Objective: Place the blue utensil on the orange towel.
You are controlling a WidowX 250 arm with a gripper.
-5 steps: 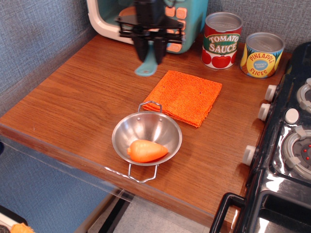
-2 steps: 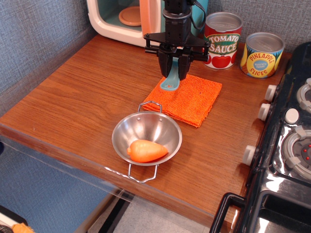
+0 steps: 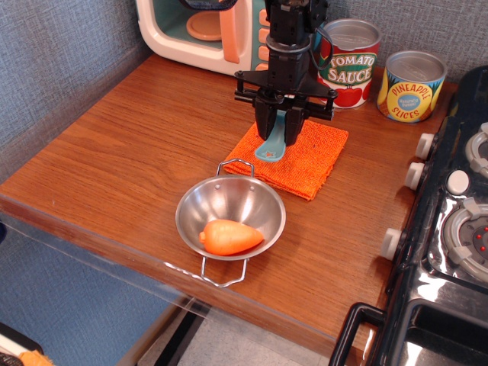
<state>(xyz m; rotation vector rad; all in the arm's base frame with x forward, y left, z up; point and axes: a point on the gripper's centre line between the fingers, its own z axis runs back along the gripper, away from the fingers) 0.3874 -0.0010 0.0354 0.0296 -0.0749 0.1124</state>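
My black gripper (image 3: 280, 130) hangs over the orange towel (image 3: 305, 156), shut on the blue utensil (image 3: 272, 146). The utensil's flat handle end with its hole sticks out below the fingers, right at the towel's left part; I cannot tell whether it touches the cloth. The bristle head is hidden between the fingers. The towel lies flat on the wooden counter (image 3: 137, 145), just behind the steel bowl.
A steel bowl (image 3: 256, 203) holding an orange plastic carrot (image 3: 230, 236) stands in front of the towel. A teal toy microwave (image 3: 210, 30) with its door shut stands at the back. A tomato sauce can (image 3: 348, 63) and a pineapple can (image 3: 411, 85) stand back right. A toy stove (image 3: 450, 229) fills the right side.
My gripper has carried the blue utensil from in front of the microwave to the right and forward, over the towel, and has come lower.
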